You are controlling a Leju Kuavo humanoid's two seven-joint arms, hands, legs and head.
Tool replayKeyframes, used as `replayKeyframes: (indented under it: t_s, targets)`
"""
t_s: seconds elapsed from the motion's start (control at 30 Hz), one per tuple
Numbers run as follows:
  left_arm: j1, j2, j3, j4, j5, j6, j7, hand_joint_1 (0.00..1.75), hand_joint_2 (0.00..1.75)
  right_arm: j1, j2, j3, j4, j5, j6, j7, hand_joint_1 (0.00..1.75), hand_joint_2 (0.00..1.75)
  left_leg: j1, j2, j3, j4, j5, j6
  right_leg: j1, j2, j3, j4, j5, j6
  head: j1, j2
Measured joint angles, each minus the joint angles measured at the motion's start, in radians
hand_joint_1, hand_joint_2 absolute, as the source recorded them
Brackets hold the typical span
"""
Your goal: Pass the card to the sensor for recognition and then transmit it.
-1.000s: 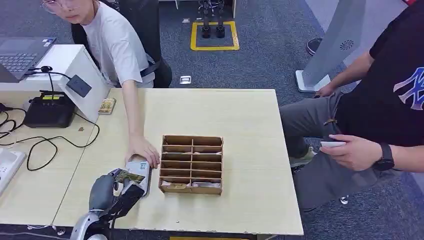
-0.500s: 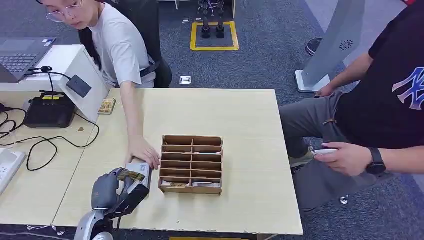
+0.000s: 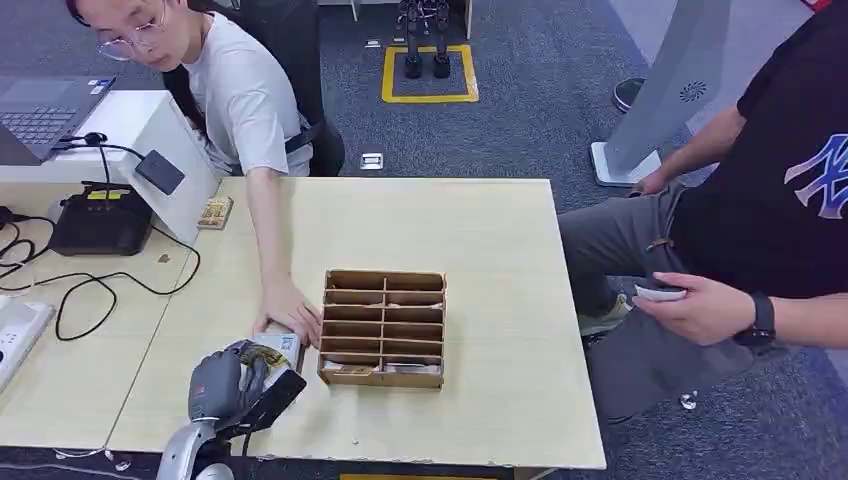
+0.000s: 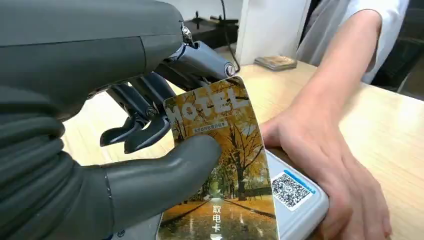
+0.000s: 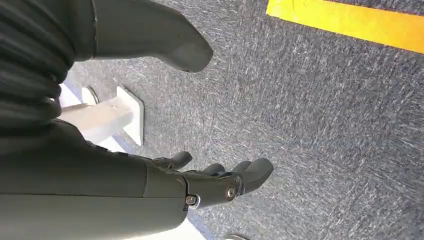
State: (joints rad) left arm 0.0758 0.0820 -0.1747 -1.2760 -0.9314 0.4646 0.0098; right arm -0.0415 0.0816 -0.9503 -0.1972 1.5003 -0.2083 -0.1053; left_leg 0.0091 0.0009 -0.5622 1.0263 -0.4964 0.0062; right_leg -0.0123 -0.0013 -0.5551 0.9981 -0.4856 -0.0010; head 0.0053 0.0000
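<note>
Lower now than a second ago, the left hand [image 3: 232, 383] has brought the hotel card [image 4: 218, 165] down over the white sensor [image 4: 295, 197]. Beside the counter [image 3: 480, 230], the person in the black shirt has shifted their hand a little.

Far to the left sit a laptop [image 3: 40, 110] and a black box with wires [image 3: 98, 220], off on another desk and out of the way. Next comes the left hand, at the near edge of the counter. It holds the card tight, with the thick thumb [image 4: 165, 172] pressed on the picture side and the dark fingers behind. The card is tilted, and its low end is right over the sensor, by the small square code. I cannot tell if they touch. I think it is held like this so the sensor can read it.

A person in a white shirt rests a hand [image 3: 290, 308] on the sensor, most likely to keep it from sliding. Just to the right stands a wooden box with small slots [image 3: 383, 328], with a few cards in the near slots.

Over on the right, the person in black holds a small white thing [image 3: 660, 293].

The right hand [image 5: 220, 175] hangs down over the grey carpet with its fingers apart, holding nothing.
</note>
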Motion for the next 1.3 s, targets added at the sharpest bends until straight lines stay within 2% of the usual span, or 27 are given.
replayKeyframes:
  t_s: [0.13, 0.23, 0.37, 0.47, 0.57, 0.63, 0.7, 0.87, 1.0, 1.1, 1.2, 1.3]
  targets:
    - [0.001, -0.006, 0.006, -0.007, 0.158, -0.037, -0.082, 1.75, 1.75, 0.0, 0.0, 0.0, 0.0, 0.001, -0.002, -0.001, 0.0, 1.75, 0.0, 0.0, 0.001, 0.0, 0.0, 0.0, 0.0, 0.0, 0.001, 0.0, 0.0, 0.0, 0.0, 0.0]
    - [0.01, -0.017, 0.028, -0.049, 0.349, -0.083, -0.161, 1.75, 1.75, 0.001, 0.0, 0.0, 0.0, 0.002, -0.006, -0.006, 0.0, 1.75, 0.0, 0.0, 0.001, 0.0, 0.0, 0.0, 0.0, 0.0, 0.001, 0.0, 0.0, 0.0, 0.0, 0.0]
    - [0.02, -0.029, 0.07, -0.134, 0.579, -0.118, -0.236, 1.75, 1.75, 0.001, 0.0, 0.0, 0.0, 0.006, -0.011, -0.01, 0.0, 1.75, 0.0, 0.0, 0.001, 0.0, 0.0, 0.0, 0.0, 0.0, 0.001, 0.0, 0.0, 0.0, 0.0, 0.0]
    - [0.022, -0.029, 0.107, -0.208, 0.645, -0.099, -0.307, 1.75, 1.75, 0.001, 0.0, 0.0, 0.0, 0.01, -0.011, -0.015, 0.0, 1.75, 0.0, 0.0, 0.0, 0.0, 0.0, 0.0, 0.0, 0.0, 0.0, 0.0, 0.0, 0.0, 0.0, 0.0]
    - [0.013, -0.018, 0.143, -0.264, 0.642, -0.07, -0.341, 1.75, 1.75, 0.001, 0.0, 0.0, 0.0, 0.017, -0.011, -0.02, 0.0, 1.75, 0.0, 0.0, 0.0, 0.0, 0.0, 0.0, 0.0, 0.0, -0.001, 0.0, 0.0, 0.0, 0.0, 0.0]
    - [-0.002, -0.008, 0.164, -0.283, 0.607, -0.036, -0.358, 1.75, 1.75, 0.001, 0.0, 0.0, 0.0, 0.02, -0.011, -0.021, 0.0, 1.75, 0.0, 0.0, 0.0, 0.0, 0.0, 0.0, 0.0, 0.0, -0.001, 0.0, 0.0, 0.0, 0.0, 0.0]
    - [-0.022, 0.001, 0.182, -0.291, 0.529, 0.029, -0.371, 1.75, 1.75, 0.0, 0.0, 0.001, 0.0, 0.025, -0.01, -0.022, 0.0, 1.75, 0.001, 0.0, 0.0, 0.0, 0.0, -0.001, 0.0, 0.0, -0.001, 0.0, 0.0, 0.0, 0.0, 0.0]
    - [-0.08, 0.034, 0.196, -0.277, 0.181, 0.201, -0.355, 1.75, 1.75, -0.009, 0.0, 0.01, 0.0, 0.042, 0.008, -0.018, 0.0, 1.75, 0.001, 0.0, 0.0, 0.0, 0.001, -0.001, 0.0, 0.0, -0.001, 0.001, 0.0, 0.0, 0.0, 0.0]
    - [-0.125, 0.044, 0.237, -0.23, -0.098, 0.223, -0.372, 1.75, 1.75, -0.022, 0.001, 0.028, 0.0, 0.053, 0.022, -0.011, 0.0, 1.75, 0.0, 0.0, 0.0, 0.0, 0.001, -0.001, 0.0, 0.001, -0.001, 0.001, 0.0, 0.0, 0.0, 0.0]
    - [-0.156, 0.044, 0.274, -0.194, -0.234, 0.226, -0.384, 1.75, 1.75, -0.028, 0.002, 0.035, 0.0, 0.058, 0.028, -0.009, 0.0, 1.75, 0.0, 0.0, 0.0, 0.0, 0.001, -0.001, 0.0, 0.001, -0.001, 0.001, 0.0, 0.0, 0.0, 0.0]
    - [-0.178, 0.043, 0.306, -0.164, -0.306, 0.226, -0.399, 1.75, 1.75, -0.034, 0.002, 0.045, 0.0, 0.058, 0.028, -0.009, 0.0, 1.75, 0.001, 0.0, 0.0, 0.0, 0.001, -0.001, 0.0, 0.001, -0.001, 0.001, 0.0, 0.0, 0.0, 0.0]
    - [-0.19, 0.039, 0.321, -0.14, -0.296, 0.226, -0.41, 1.75, 1.75, -0.035, 0.002, 0.05, 0.0, 0.053, 0.028, -0.009, 0.0, 1.75, 0.0, 0.0, 0.0, 0.0, 0.001, -0.001, 0.0, 0.001, -0.002, 0.001, 0.0, 0.0, 0.0, 0.0]
